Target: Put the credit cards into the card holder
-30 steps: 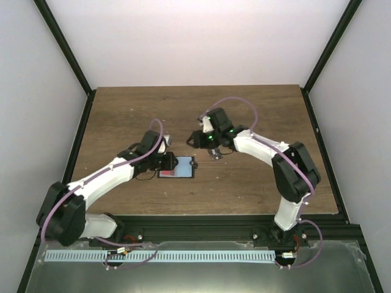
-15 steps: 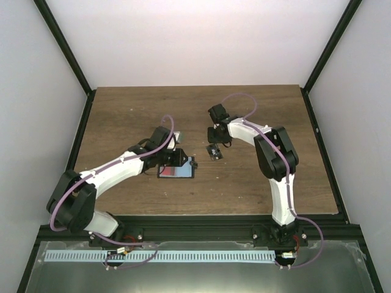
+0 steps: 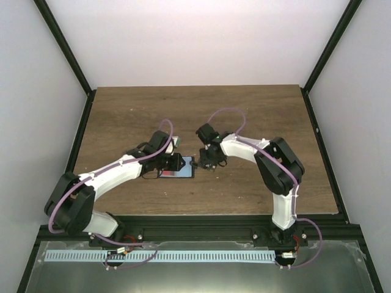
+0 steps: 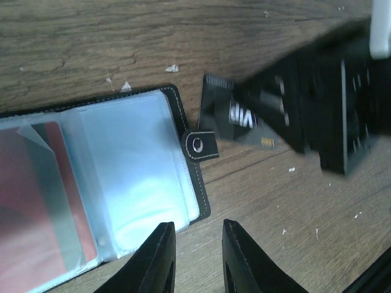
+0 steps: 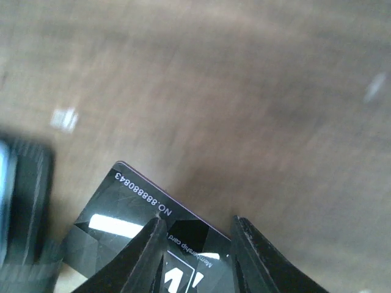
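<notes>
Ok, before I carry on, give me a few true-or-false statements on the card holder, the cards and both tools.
1. The card holder lies open on the table. True.
2. A red card sits in one of its clear sleeves. True.
3. The dark card is tucked inside the holder. False: it lies on the wood outside it, just beyond the snap tab.
4. The left tool is clamped on a card. False: its fingers stand apart with only bare wood between them.
5. The right tool is down over the dark card. True.
</notes>
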Controlling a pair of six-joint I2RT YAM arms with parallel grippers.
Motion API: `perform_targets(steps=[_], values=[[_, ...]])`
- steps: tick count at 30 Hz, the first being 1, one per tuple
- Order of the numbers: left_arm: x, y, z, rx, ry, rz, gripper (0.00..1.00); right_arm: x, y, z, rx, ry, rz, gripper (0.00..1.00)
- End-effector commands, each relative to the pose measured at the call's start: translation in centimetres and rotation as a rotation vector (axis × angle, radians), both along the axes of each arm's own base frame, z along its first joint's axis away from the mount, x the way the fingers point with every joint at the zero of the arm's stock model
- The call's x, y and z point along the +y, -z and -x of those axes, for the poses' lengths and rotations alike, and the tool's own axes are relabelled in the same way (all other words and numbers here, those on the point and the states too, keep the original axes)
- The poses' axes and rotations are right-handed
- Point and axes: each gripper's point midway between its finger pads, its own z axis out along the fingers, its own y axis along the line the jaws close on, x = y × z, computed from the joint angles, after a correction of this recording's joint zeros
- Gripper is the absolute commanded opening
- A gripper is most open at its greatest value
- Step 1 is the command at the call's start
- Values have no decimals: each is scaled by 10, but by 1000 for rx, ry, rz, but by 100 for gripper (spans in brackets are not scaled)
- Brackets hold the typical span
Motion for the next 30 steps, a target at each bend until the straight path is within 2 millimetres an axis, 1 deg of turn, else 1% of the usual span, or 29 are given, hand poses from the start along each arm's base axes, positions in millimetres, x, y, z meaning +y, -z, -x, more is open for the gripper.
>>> perform_targets(steps=[1, 5, 8, 9, 10, 12, 14, 16, 19, 20, 22, 26, 28, 30], values=[[0, 0, 9, -13, 29, 19, 24, -17, 37, 115, 306, -45, 116, 31], [1, 6, 16, -3, 42, 34, 24, -4, 34, 178, 394, -123, 67, 30], [-2, 9, 22, 4, 60, 62, 24, 8, 28, 216, 436, -203, 42, 30], [-3, 11, 23, 8, 67, 69, 24, 11, 25, 227, 448, -230, 35, 30], [-5, 12, 25, 16, 75, 78, 24, 16, 21, 233, 448, -246, 24, 30], [-6, 15, 28, 22, 83, 86, 24, 25, 13, 237, 443, -270, -8, 30], [-5, 18, 31, 26, 85, 88, 24, 34, 1, 230, 404, -272, -44, 31], [-5, 21, 34, 28, 92, 94, 24, 39, -13, 218, 340, -246, -68, 33], [-12, 22, 42, 26, 137, 103, 24, 43, -31, 204, 277, -177, -149, 35], [-17, 22, 44, 18, 158, 110, 24, 40, -35, 200, 262, -152, -172, 36], [-23, 25, 44, 8, 179, 108, 24, 28, -39, 189, 226, -76, -188, 36], [-30, 42, 41, 33, 186, 76, 24, 0, -39, 165, 152, 63, -235, 37], [-33, 52, 41, 57, 189, 69, 24, 1, -43, 147, 106, 97, -300, 37], [-37, 58, 41, 65, 196, 64, 25, 7, -47, 131, 73, 100, -355, 36]])
